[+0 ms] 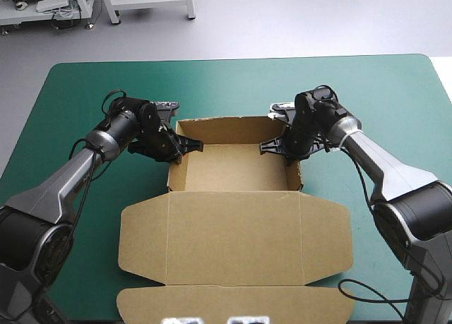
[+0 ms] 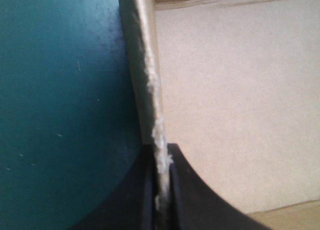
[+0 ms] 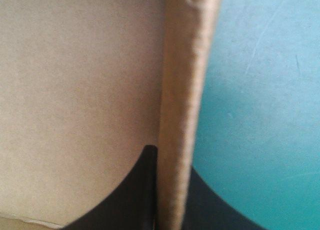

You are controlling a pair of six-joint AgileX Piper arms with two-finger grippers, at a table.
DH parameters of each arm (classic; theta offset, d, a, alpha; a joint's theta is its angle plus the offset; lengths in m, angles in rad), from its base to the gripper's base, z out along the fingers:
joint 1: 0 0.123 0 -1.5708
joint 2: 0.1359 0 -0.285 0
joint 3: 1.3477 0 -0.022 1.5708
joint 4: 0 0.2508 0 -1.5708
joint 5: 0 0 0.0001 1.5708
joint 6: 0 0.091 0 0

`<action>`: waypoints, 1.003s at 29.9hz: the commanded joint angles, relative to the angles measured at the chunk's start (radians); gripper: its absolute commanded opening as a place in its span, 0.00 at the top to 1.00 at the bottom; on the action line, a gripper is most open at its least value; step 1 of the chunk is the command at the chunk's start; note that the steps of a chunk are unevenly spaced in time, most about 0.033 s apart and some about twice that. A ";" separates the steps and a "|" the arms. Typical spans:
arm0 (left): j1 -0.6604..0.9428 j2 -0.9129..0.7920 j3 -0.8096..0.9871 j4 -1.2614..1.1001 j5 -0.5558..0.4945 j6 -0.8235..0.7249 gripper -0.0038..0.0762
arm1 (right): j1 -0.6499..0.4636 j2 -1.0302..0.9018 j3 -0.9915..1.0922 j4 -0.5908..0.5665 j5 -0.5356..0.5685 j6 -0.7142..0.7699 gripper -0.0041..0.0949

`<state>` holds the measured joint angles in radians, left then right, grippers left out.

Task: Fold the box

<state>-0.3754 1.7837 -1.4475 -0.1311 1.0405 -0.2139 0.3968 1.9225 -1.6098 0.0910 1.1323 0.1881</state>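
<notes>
The brown box (image 1: 236, 165) stands mid-table as an open tray with its far and side walls raised. Its lid (image 1: 233, 243) lies flat toward the near edge, ending in a front flap (image 1: 233, 304). My left gripper (image 1: 176, 146) is shut on the box's left wall, one finger inside and one outside. In the left wrist view that wall's edge (image 2: 150, 84) runs up from between the black fingers (image 2: 182, 190). My right gripper (image 1: 282, 146) is shut on the box's right wall. In the right wrist view the wall's edge (image 3: 182, 104) rises between the fingers (image 3: 135, 195).
The teal-green cover (image 1: 78, 98) lies bare to the left, right and far side of the box. The flat lid and its flap take up the near middle of the table, reaching almost to the near edge.
</notes>
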 commanded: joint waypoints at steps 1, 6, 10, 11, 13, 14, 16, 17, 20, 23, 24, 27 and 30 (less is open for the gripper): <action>-0.013 0.020 0.004 -0.027 -0.026 -0.006 0.96 | 0.015 -0.006 -0.008 0.111 -0.082 -0.036 0.96; -0.013 0.020 0.004 -0.020 -0.022 0.001 0.96 | 0.015 -0.006 -0.008 0.109 -0.087 -0.051 0.96; -0.013 0.020 0.004 -0.027 -0.021 0.054 0.96 | 0.015 -0.006 -0.008 0.089 -0.076 -0.055 0.90; -0.013 0.020 0.004 -0.029 -0.018 0.064 0.95 | 0.015 -0.006 -0.008 0.078 -0.073 -0.055 0.86; -0.013 0.020 0.004 -0.030 -0.018 0.076 0.91 | 0.015 -0.006 -0.008 0.052 -0.064 -0.055 0.73; -0.013 0.020 0.004 -0.030 -0.018 0.076 0.89 | 0.015 -0.006 -0.008 0.041 -0.059 -0.055 0.67; -0.013 0.020 0.004 -0.030 -0.008 0.076 0.83 | 0.015 -0.006 -0.008 0.025 -0.054 -0.053 0.58; -0.013 0.020 0.004 -0.030 -0.007 0.076 0.79 | 0.015 -0.006 -0.008 0.017 -0.054 -0.053 0.54; -0.011 0.020 0.003 -0.030 0.004 0.076 0.65 | 0.014 -0.006 -0.008 0.012 -0.054 -0.053 0.51; -0.011 0.020 0.003 -0.026 -0.002 0.076 0.50 | 0.014 -0.006 -0.009 0.001 -0.056 -0.053 0.51; -0.011 0.020 0.003 -0.026 -0.007 0.076 0.47 | 0.014 -0.006 -0.009 -0.003 -0.056 -0.053 0.51; -0.011 0.020 0.003 -0.019 -0.007 0.076 0.43 | 0.014 -0.006 -0.016 -0.029 -0.048 -0.053 0.51; -0.011 0.018 0.003 -0.011 -0.007 0.076 0.43 | 0.014 -0.008 -0.037 -0.044 -0.033 -0.053 0.51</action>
<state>-0.3748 1.8336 -1.4374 -0.1101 1.0271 -0.1352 0.4080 1.9392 -1.6182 0.0721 1.1252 0.1504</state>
